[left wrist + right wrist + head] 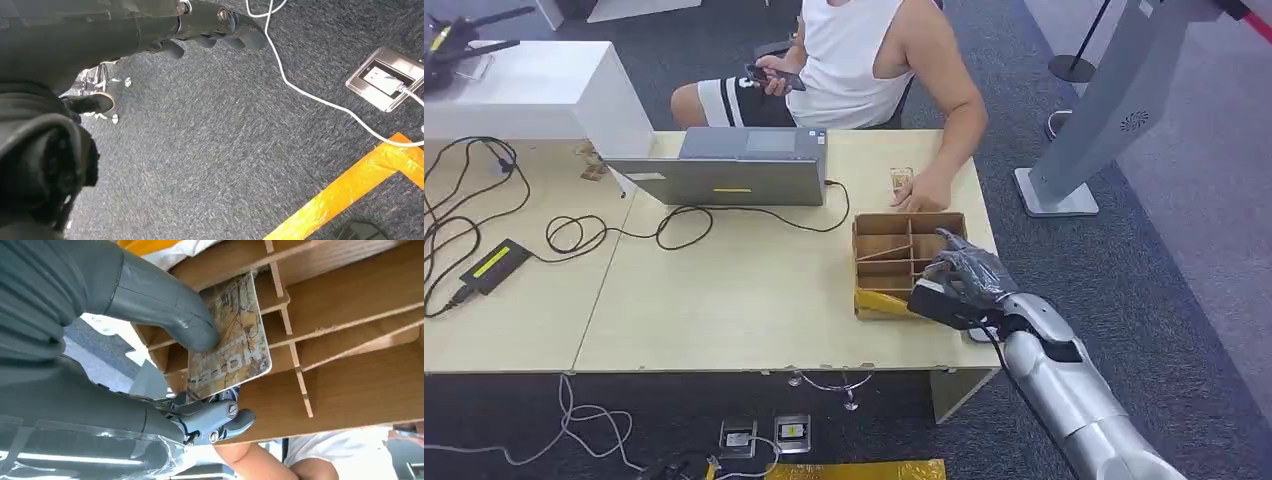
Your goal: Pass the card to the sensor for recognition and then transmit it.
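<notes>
Card (pixel 230 337): thin, stiff, light, likely slick; pinched by right hand (pixel 150 340) over wooden tray (pixel 879 240), lower right of head view. Best held by its edge. Left hand (pixel 215 25): open and empty.

card (pixel 231 337): glossy, printed plastic w/ mottled pattern
divider box (pixel 886 243): raw matt wood/fibreboard
tabletop (pixel 724 300): smooth pale wood-look laminate
floor (pixel 225 150): rough dark carpet
right arm (pixel 1064 385): silver metal

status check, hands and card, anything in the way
Right hand pinching card over wooden divider box. Left hand hanging over carpet, holding nothing. Person's hand resting on table beside box.
</notes>
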Motion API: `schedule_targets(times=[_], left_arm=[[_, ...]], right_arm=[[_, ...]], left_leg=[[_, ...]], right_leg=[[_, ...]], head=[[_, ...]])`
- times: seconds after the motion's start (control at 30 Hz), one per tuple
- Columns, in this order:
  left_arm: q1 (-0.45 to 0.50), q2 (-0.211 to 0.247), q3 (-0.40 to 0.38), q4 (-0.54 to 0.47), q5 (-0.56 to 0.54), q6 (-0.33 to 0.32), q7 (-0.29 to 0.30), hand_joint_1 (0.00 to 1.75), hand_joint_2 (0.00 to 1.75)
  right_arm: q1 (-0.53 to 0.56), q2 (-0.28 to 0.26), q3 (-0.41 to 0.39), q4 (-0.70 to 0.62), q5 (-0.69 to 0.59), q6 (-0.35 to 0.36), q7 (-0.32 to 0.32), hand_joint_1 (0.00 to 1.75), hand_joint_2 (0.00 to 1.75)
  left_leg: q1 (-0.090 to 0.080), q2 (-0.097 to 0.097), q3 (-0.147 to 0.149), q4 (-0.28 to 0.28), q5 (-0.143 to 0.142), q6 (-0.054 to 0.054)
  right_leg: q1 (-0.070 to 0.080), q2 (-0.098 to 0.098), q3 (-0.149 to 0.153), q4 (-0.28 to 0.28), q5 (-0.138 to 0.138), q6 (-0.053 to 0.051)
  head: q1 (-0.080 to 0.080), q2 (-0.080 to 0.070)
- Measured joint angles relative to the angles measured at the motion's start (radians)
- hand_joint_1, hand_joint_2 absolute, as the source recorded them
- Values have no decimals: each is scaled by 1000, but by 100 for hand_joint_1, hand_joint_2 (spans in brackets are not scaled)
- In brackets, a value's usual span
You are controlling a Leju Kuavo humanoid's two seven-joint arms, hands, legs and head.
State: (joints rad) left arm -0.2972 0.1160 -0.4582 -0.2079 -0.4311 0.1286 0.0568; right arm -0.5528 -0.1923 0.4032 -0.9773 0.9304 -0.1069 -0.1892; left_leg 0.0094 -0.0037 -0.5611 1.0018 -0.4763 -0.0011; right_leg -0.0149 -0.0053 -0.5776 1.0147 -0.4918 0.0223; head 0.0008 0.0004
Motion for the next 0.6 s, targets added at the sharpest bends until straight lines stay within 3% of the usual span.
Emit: schedule_targets(times=[0.27,0.6], left_arm=[[-3,-1,-1,0,-13,-3,-1,0,0],[-12,-5,-1,0,-31,-8,-4,0,0]], right_arm=[[-82,-3,-47,-7,-53,-126,-27,175,175],[-271,-37,-121,-75,-100,-93,-29,175,175]], left_leg=[[0,1,0,0,0,0],[0,2,0,0,0,0]], right_leg=[[0,2,-1,0,1,0],[0,2,-1,0,1,0]], head=[[0,0],[0,0]])
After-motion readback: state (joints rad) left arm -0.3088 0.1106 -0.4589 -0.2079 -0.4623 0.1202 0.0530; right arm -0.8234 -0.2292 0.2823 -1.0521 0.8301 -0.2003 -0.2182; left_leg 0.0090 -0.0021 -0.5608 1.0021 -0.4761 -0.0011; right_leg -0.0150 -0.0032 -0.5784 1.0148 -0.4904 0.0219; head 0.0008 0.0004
